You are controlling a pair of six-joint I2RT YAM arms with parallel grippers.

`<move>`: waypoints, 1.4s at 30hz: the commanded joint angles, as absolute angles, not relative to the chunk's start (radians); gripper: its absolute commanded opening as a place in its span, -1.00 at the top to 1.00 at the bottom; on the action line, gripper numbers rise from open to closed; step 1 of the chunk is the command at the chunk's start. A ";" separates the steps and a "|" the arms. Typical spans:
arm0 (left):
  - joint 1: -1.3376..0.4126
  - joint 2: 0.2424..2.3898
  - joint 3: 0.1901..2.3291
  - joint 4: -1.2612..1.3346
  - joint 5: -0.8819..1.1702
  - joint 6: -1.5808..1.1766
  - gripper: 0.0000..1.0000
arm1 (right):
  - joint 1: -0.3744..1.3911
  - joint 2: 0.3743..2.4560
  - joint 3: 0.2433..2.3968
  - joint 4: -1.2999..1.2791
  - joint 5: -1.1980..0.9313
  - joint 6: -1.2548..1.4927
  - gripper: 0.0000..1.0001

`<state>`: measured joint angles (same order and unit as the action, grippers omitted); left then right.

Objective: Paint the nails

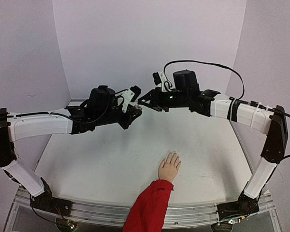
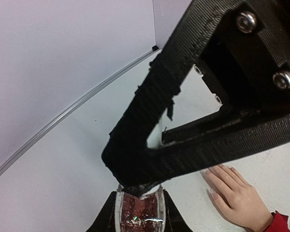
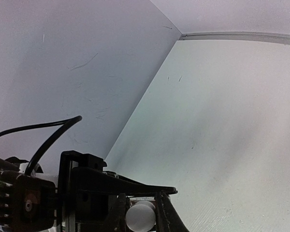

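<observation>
**While the two pincers meet over a bottle, the mannequin hand lies near the front of the table**

Where the arms reach toward each other above the far half of the table (image 1: 87,164), their tips come together in mid-air. The left pincer (image 1: 134,110) is closed on a small glass bottle (image 2: 137,215), which lies on its side between its dark fingers and shows a reddish, glittery filling through the glass. The right pincer (image 1: 144,102) comes in from the opposite side. In the left wrist view its black tip presses against the top of the bottle. In its own wrist view the fingers are drawn in on either side of a rounded white cap (image 3: 141,216) (nearly the whole round end of the cap shows at the bottom edge of that view).

Well apart from both pincers, the mannequin hand (image 1: 169,168) lies flat on the table near the front edge, roughly midway between the arm bases. Its fingers point toward the back wall and its red sleeve (image 1: 150,205) trails off the near side. The nails (image 1: 172,155) are at the fingertips, too small to tell whether any carry colour.
</observation>
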<state>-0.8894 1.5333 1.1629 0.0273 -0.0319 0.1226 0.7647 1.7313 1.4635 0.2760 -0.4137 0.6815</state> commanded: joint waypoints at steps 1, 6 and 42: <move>-0.893 1.523 1.224 0.091 -0.031 0.111 1.00 | 0.772 1.742 1.509 0.330 -0.472 0.689 0.73; -0.857 1.492 1.226 0.091 0.287 0.105 1.00 | 0.751 1.724 1.479 0.339 -0.587 0.599 1.00; -0.737 1.474 1.194 0.055 0.486 0.130 1.00 | 0.728 1.690 1.614 0.025 -0.613 0.494 -0.34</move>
<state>-0.7189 1.5124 1.1805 0.0257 0.5354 0.0830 0.7242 1.6466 1.5261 0.0147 -0.5945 0.4389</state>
